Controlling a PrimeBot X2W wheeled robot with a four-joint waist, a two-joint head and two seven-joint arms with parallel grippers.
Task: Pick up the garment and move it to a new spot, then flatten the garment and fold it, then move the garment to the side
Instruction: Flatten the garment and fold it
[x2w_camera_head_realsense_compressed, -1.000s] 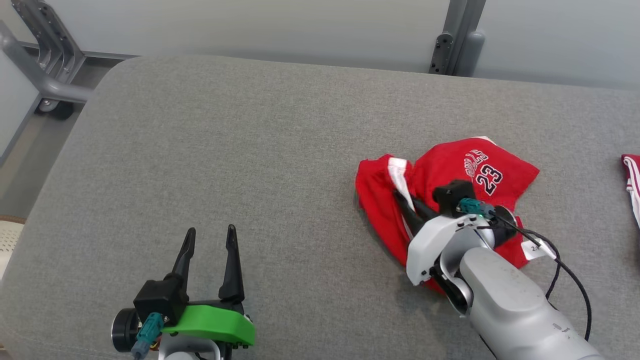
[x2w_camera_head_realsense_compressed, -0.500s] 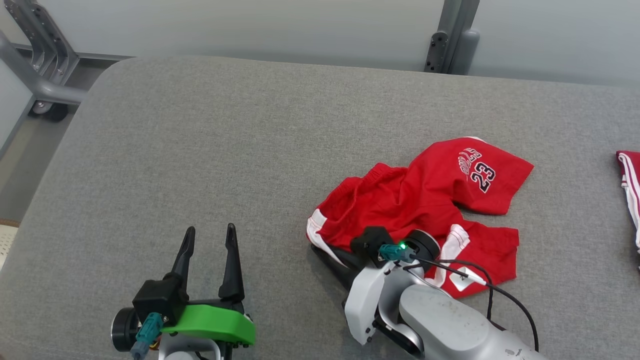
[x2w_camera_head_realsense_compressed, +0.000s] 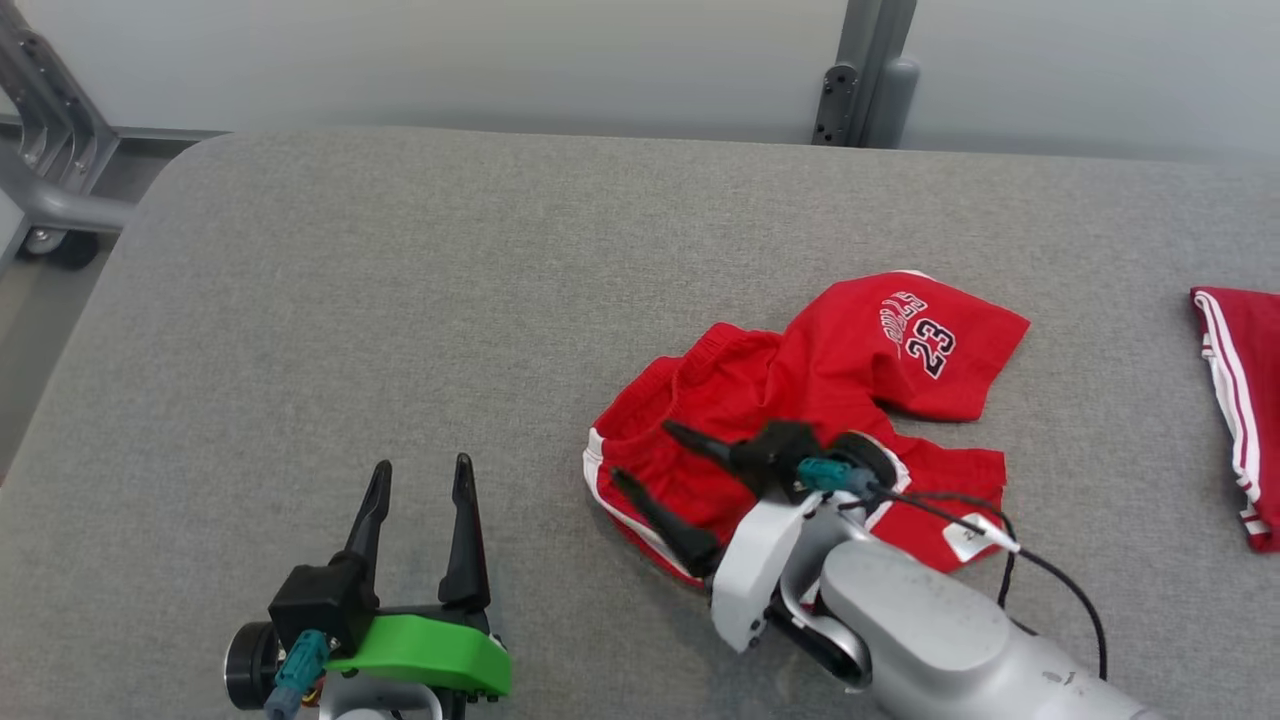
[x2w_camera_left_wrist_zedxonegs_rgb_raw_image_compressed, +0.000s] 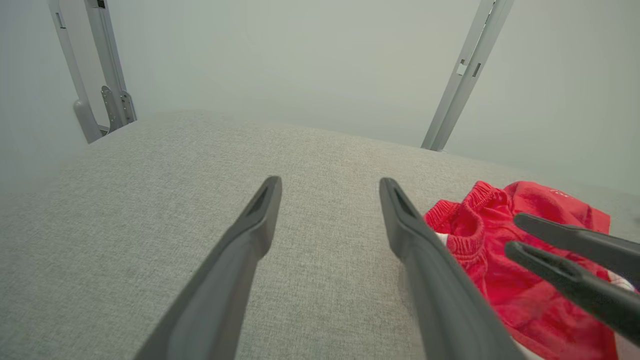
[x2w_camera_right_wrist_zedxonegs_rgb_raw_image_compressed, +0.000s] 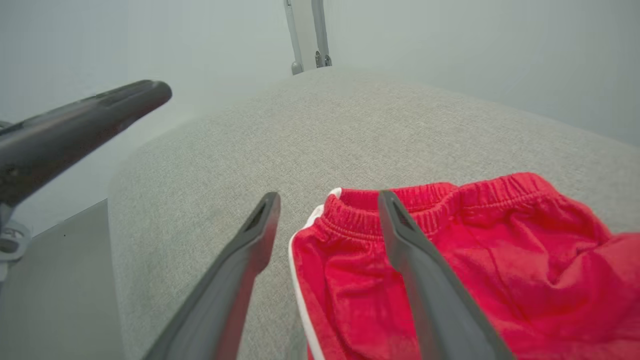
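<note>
Against the frame a second back, the red garment (x2w_camera_head_realsense_compressed: 800, 400) has gone from a tight lump to a looser spread on the gray cushion (x2w_camera_head_realsense_compressed: 400, 300), and it now sits closer to the left gripper (x2w_camera_head_realsense_compressed: 421, 463). The right gripper (x2w_camera_head_realsense_compressed: 642, 452) was pressed together on the cloth then. Now its two fingers stand spread with nothing pinched between them. The left gripper has stayed as it was, fingers apart and empty.

The garment is a pair of red shorts, crumpled rather than flat. It has a gathered elastic waistband, white trim down the side, and a dark "23" (x2w_camera_head_realsense_compressed: 930, 345) under some lettering on one leg.

It lies under the right gripper, running back past its wrist, with the numbered leg out beyond the wrist. In the right wrist view the waistband corner (x2w_camera_right_wrist_zedxonegs_rgb_raw_image_compressed: 340, 200) sits between the fingertips of the right gripper (x2w_camera_right_wrist_zedxonegs_rgb_raw_image_compressed: 328, 196) – whether they touch the cloth I cannot tell. In the left wrist view the shorts (x2w_camera_left_wrist_zedxonegs_rgb_raw_image_compressed: 500, 280) lie off to the right of the left gripper (x2w_camera_left_wrist_zedxonegs_rgb_raw_image_compressed: 330, 181) and apart from it, with the right gripper (x2w_camera_left_wrist_zedxonegs_rgb_raw_image_compressed: 513, 232) over them
</note>
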